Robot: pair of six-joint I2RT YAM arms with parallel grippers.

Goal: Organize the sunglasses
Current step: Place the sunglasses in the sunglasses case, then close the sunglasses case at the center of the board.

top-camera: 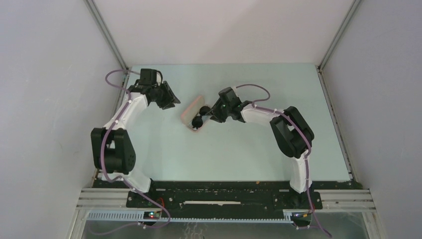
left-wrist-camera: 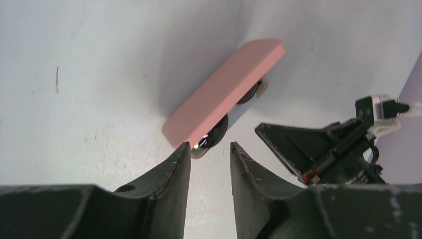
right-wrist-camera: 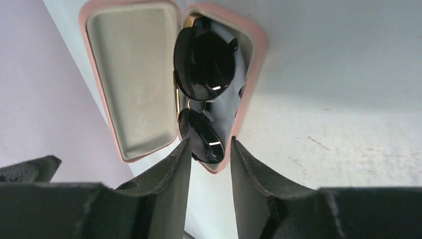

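The salmon-pink case [top-camera: 190, 110] lies open in the middle of the table. The black sunglasses [right-wrist-camera: 201, 94] lie folded in its lower half, on a grey-blue lining, and they also show in the top view [top-camera: 201, 115]. The raised lid [right-wrist-camera: 132, 74] stands beside them, and its pink back faces the left wrist view [left-wrist-camera: 224, 92]. My right gripper [right-wrist-camera: 206, 145] is open and empty, its fingertips just short of the near end of the case. My left gripper [left-wrist-camera: 208, 149] is open and empty, a little behind the lid, left of the case [top-camera: 171, 102].
The pale green table [top-camera: 239, 154] is walled by white panels on three sides. The right arm's gripper shows at the right of the left wrist view [left-wrist-camera: 323, 149]. The black base rail [top-camera: 219, 196] runs along the near edge.
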